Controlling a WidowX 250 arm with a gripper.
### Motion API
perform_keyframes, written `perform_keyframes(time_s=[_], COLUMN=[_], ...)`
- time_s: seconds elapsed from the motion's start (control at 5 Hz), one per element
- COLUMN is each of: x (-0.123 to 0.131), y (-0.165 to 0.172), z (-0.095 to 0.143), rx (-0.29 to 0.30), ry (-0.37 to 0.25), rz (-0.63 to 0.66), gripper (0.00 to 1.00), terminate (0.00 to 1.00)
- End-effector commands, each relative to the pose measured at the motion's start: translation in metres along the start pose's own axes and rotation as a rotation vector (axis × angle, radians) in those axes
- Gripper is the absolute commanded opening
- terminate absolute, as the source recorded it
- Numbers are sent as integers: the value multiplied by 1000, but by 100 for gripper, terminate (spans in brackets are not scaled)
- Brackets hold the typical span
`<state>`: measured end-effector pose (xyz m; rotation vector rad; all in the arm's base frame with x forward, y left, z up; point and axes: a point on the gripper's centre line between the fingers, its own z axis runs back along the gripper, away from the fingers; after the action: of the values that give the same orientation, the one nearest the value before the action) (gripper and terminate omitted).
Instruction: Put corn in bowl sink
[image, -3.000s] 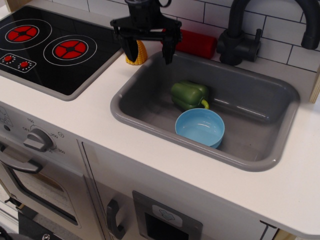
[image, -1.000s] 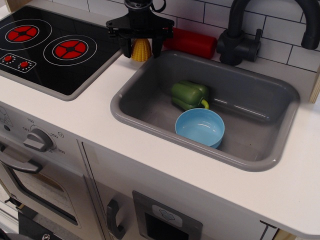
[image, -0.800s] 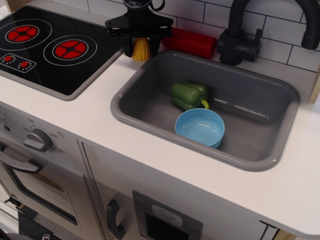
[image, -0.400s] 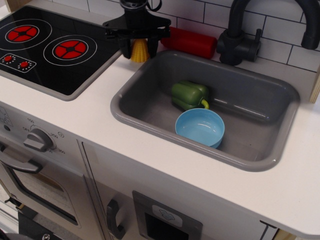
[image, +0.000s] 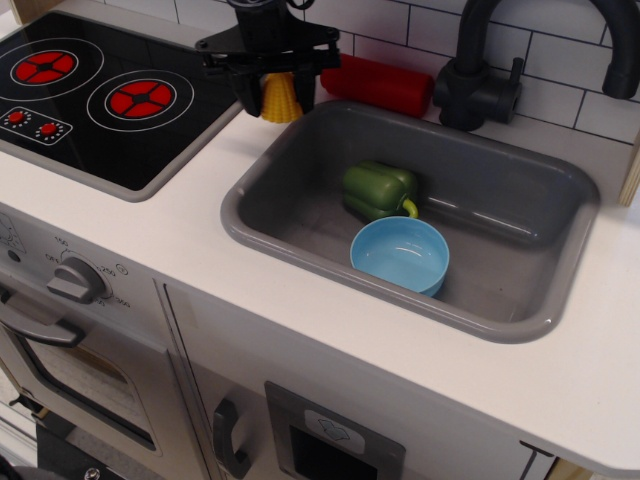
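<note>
Your black hand (image: 278, 90) stands at the back of the white worktop (image: 150, 230), between the black stovetop (image: 90, 100) and the grey sink (image: 400, 215), with its fingers pinching the yellow toy corn (image: 280, 97). The corn sits upright between the two fingers; you cannot tell from this view whether its base touches the worktop or hangs just clear of it. The corn is outside the sink, just beyond the sink's back left corner. Just beside your hand, to its right along the tiled wall, a red cylinder (image: 378, 85) lies on its side. Past that, the black tap (image: 500, 60) rises over the back rim of the sink. Inside the sink, the green toy pepper (image: 380, 190) lies near the middle, stalk towards the right. The light-blue bowl (image: 400, 254) stands upright against the sink's front wall, just in front of the pepper and about touching it. The bowl is well apart from your hand and the corn. A grey dial (image: 72, 280) shows on the front panel below the stovetop.
</note>
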<state>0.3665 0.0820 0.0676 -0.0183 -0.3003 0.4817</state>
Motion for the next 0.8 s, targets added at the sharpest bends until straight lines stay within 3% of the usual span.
perform_keyframes(time_s=[0.0, 0.2, 0.6], x=[-38, -56, -76], y=[-20, -32, -63], z=[27, 17, -2], rx=[-24, -22, -72], ry=[33, 73, 119], rz=[-161, -165, -184], gripper=[0, 0, 0], terminate=[0, 0, 0])
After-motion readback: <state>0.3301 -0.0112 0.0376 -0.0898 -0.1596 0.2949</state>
